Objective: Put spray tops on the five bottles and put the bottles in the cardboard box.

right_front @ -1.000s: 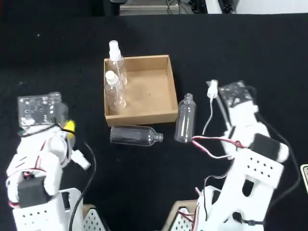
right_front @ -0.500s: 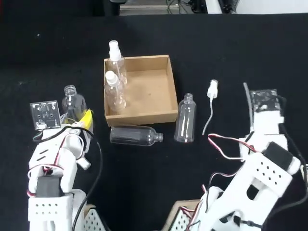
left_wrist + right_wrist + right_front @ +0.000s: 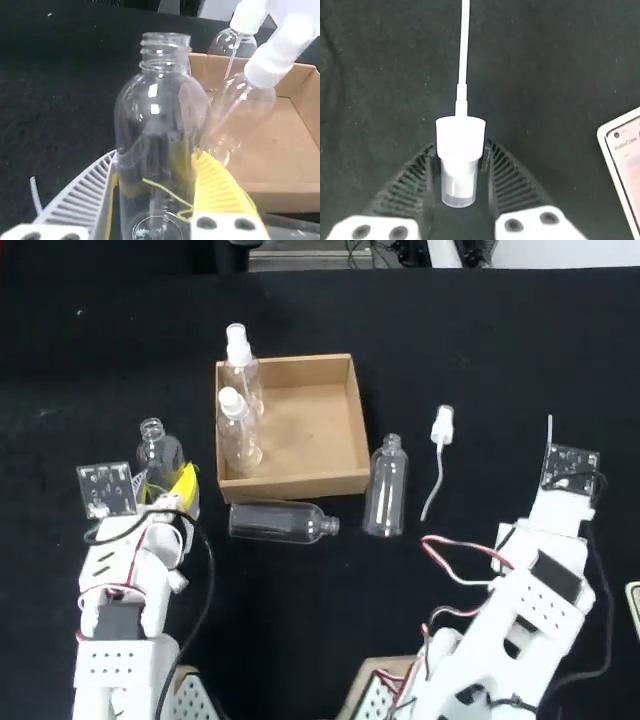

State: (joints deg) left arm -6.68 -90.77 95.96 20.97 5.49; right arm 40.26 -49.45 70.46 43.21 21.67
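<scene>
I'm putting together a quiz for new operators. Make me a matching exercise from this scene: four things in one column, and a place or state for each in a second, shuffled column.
Things
1. left gripper
2. right gripper
3. capped bottles
4. bottle lying on its side

Places or states
a. standing in the cardboard box
b. shut on a spray top
c. on the table, just outside the box's near wall
d. shut on an uncapped bottle

Pairs: 1-d, 2-b, 3-a, 4-c
</scene>
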